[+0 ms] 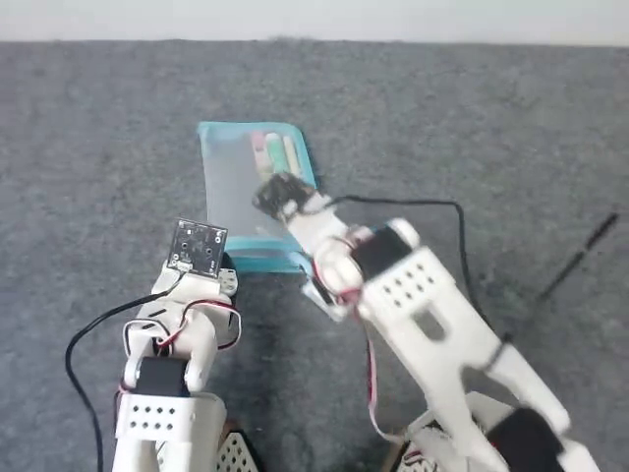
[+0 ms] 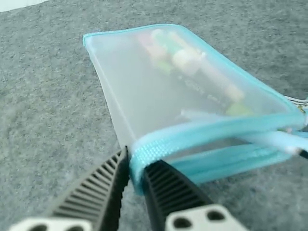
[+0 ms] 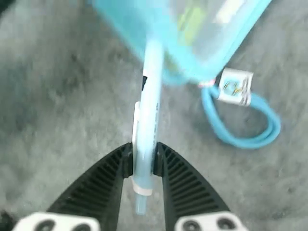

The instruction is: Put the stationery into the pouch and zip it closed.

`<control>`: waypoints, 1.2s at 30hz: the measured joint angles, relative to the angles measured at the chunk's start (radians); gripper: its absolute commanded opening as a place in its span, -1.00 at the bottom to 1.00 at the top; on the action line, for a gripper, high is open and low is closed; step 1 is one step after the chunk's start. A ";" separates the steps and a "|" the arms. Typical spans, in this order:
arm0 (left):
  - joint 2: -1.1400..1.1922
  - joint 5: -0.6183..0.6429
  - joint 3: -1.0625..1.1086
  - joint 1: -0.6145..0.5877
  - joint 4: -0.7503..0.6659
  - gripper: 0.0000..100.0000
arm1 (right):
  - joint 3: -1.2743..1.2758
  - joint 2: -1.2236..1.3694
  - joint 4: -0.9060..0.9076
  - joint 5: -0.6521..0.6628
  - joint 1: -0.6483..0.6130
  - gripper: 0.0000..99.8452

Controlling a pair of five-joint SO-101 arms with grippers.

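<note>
the pouch (image 2: 144, 96) is pinched at its zip edge by the closed left fingers (image 2: 120, 168) to steady it, while the pen (image 3: 147, 106) is clamped between the right fingers (image 3: 166, 163), tip ahead at the mouth.

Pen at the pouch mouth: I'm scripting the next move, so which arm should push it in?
Right. The right gripper holds the pen, aimed into the pouch; the left gripper is busy pinching the zipper edge.

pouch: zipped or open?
Open. The pen in the right gripper sticks partway into the pouch mouth.
</note>
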 measured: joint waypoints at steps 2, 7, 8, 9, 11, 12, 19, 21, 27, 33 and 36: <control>0.000 0.000 0.000 0.000 0.000 -0.98 | -0.097 0.086 0.000 -0.041 -0.005 -0.98; 0.000 0.002 0.000 0.000 0.000 -0.98 | -0.330 0.327 -0.009 -0.126 -0.005 -0.97; 0.000 0.002 0.000 0.000 0.000 -0.98 | -0.371 0.370 -0.009 -0.146 -0.005 -0.94; 0.000 0.003 0.000 0.000 0.000 -0.98 | -0.410 0.411 -0.009 -0.164 -0.005 -0.87; 0.000 0.003 0.002 0.000 0.000 -0.98 | -0.482 0.480 -0.008 -0.190 -0.005 -0.72; 0.000 0.003 0.002 0.000 0.000 -0.98 | -0.508 0.505 -0.008 -0.196 -0.005 -0.65; 0.000 0.005 0.002 0.009 -0.002 -0.98 | -0.555 0.542 0.005 -0.209 -0.023 -0.57; 0.000 0.005 0.002 0.006 -0.002 -0.98 | -0.555 0.526 0.025 -0.209 -0.020 -0.57; 0.000 0.000 0.002 0.000 -0.002 -0.98 | -0.488 0.272 0.051 -0.175 0.055 -0.57; 0.000 0.002 0.002 0.000 -0.002 -0.98 | -0.164 -0.037 -0.077 -0.089 0.186 -0.57; 0.000 0.002 0.002 0.000 -0.002 -0.98 | 0.052 -0.068 -0.221 -0.057 0.224 -0.57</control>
